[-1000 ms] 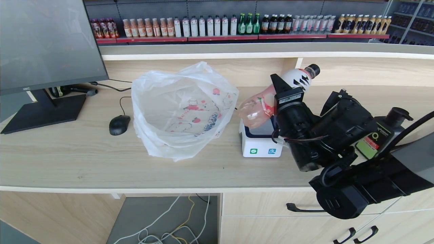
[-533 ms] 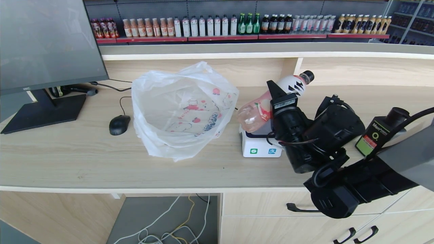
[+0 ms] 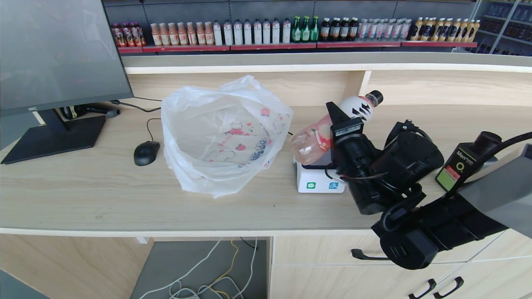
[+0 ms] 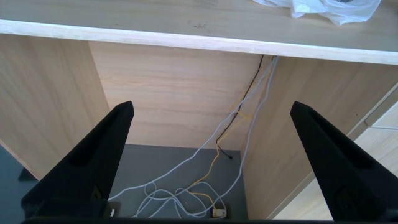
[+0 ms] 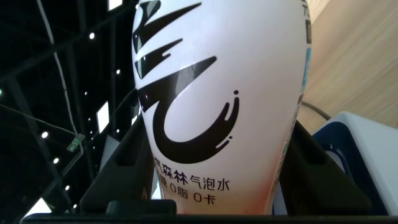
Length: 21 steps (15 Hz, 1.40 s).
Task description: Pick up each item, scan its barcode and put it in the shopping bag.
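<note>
Holding the peach drink bottle (image 3: pixel 311 141) tilted just over the white barcode scanner (image 3: pixel 320 182), toward the worktop's (image 3: pixel 104 187) right end, the right pincer (image 3: pixel 337 120) grips it round the middle. This looks like the scanning step. Next, the bottle needs carrying toward the worktop's middle, over the open plastic shopping bag (image 3: pixel 220 133), and releasing.

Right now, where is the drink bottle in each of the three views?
Head view: bottle right of centre, tilted in the right gripper above the scanner.
Right wrist view: bottle in the centre, very close.
Left wrist view: faces under the counter, away from it.
Shared landmark: scanner, beside the bottle.
</note>
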### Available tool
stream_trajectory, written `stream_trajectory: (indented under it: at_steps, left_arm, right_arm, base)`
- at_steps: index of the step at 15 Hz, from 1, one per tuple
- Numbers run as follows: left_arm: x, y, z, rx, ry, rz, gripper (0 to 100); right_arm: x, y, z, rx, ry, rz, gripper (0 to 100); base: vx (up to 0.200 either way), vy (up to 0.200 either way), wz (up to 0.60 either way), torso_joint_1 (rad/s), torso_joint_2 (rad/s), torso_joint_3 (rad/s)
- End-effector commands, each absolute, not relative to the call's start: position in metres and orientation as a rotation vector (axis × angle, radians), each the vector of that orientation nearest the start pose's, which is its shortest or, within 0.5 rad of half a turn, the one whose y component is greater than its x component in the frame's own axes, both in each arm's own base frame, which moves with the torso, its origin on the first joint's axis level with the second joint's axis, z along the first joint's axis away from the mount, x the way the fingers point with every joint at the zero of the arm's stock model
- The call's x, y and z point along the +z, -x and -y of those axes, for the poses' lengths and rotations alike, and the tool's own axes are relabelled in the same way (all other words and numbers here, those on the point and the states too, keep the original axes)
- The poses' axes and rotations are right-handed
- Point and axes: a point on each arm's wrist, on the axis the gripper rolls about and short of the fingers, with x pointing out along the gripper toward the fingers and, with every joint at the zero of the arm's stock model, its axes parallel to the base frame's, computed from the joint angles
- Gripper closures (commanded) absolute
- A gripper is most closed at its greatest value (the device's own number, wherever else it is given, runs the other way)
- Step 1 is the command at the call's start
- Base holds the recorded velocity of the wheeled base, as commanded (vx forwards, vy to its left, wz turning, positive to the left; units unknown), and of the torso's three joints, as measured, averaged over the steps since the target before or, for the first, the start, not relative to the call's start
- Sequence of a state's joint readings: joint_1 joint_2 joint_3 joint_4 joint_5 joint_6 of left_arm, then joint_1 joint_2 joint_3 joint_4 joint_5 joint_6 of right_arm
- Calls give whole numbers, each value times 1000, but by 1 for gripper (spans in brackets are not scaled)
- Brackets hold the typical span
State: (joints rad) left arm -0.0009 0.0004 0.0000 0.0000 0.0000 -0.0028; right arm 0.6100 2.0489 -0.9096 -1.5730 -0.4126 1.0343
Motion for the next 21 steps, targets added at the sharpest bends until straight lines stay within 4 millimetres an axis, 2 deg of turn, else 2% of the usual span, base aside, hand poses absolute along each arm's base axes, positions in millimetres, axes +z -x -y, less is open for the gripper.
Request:
stream_trajectory:
  at_steps: [1, 21]
  left_arm:
    - [75, 23, 0, 0, 3, 0, 0]
    - [75, 23, 0, 0, 3, 0, 0]
  right_arm:
    - [180, -310, -206, 377, -1228, 242, 100]
    - [175, -309, -207, 372, -1218, 225, 100]
  base:
    - [0, 0, 0, 0, 0, 0]
    - [0, 0, 0, 0, 0, 0]
